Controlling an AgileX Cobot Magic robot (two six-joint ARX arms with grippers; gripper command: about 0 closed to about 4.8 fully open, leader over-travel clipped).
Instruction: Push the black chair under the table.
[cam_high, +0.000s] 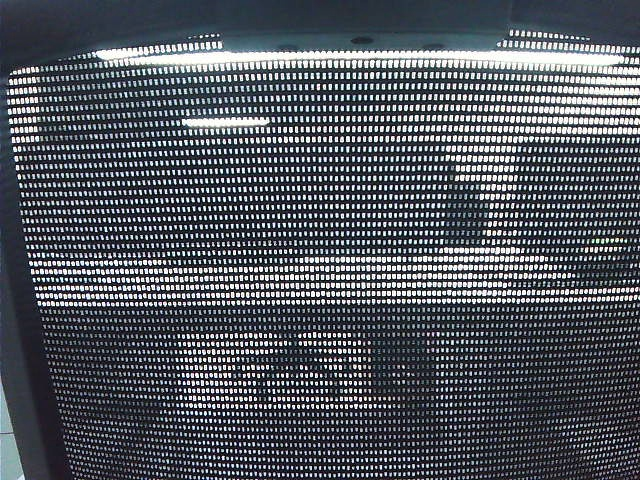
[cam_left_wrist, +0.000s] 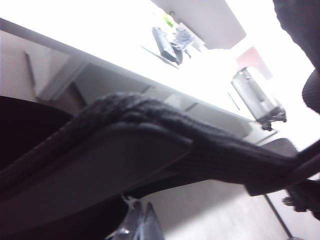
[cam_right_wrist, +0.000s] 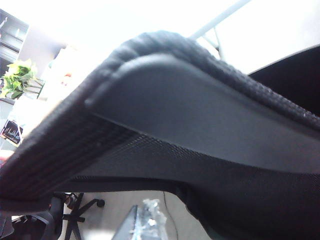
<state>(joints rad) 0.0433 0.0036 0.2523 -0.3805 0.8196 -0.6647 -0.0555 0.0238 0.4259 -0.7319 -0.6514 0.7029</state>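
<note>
While mesh fills exterior view:
Black chair (cam_high: 320, 300): back close to both tools.
Tabletop (cam_left_wrist: 100, 35): white, behind chair.
Left tool (cam_left_wrist: 135, 227): shut.
Right tool (cam_right_wrist: 145, 222): shut.

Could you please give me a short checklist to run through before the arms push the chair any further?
1. Black chair squarely ahead: ok, its mesh back fills the exterior view.
2. Table beyond the chair: ok, seen in the left wrist view.
3. Left gripper close to the chair's frame: ok; contact: cannot tell.
4. Right gripper close to the frame: ok; contact: cannot tell.
5. Jaws open or shut: both shut.
6. Free space under the table: cannot tell.
</note>
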